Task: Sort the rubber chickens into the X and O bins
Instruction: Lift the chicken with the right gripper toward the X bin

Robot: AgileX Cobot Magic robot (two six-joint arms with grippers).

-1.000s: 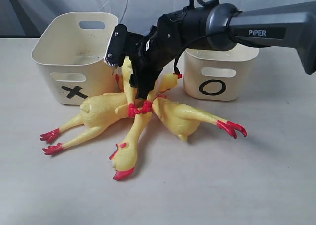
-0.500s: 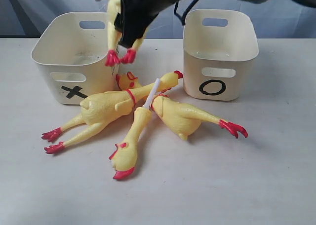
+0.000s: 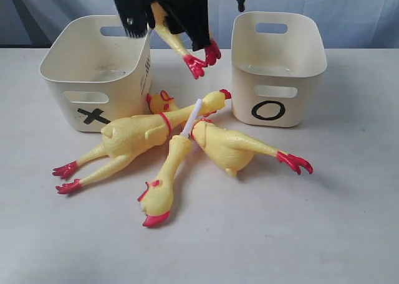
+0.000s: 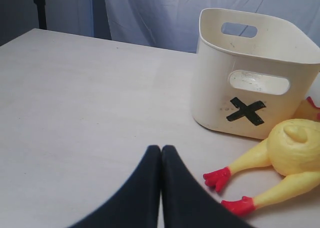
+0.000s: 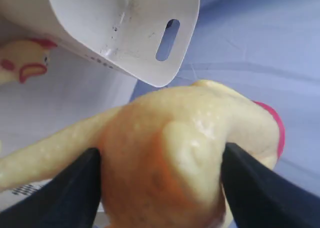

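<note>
My right gripper (image 3: 167,16) hangs above the gap between the two bins, shut on a yellow rubber chicken (image 3: 177,44) whose red feet (image 3: 202,55) dangle toward the O bin (image 3: 277,103). In the right wrist view the chicken's body (image 5: 170,153) fills the space between the black fingers (image 5: 75,188). The X bin (image 3: 93,106) stands at the left. Three more chickens lie in a pile in front of the bins: one (image 3: 134,139) with feet to the left, one (image 3: 167,179) pointing forward, one (image 3: 234,148) with feet to the right. My left gripper (image 4: 161,155) is shut and empty, left of the X bin (image 4: 250,88).
Both bins look empty from the exterior view. A thin white rod (image 3: 191,117) lies over the pile. A cream bin wall with a slot handle (image 5: 167,38) is close behind the held chicken. Bare table (image 3: 280,234) spreads in front and on the right.
My right gripper pulled one chicken out of the pile and lifted it. Its feet have since swung from beside the X bin toward the gap between the bins.
</note>
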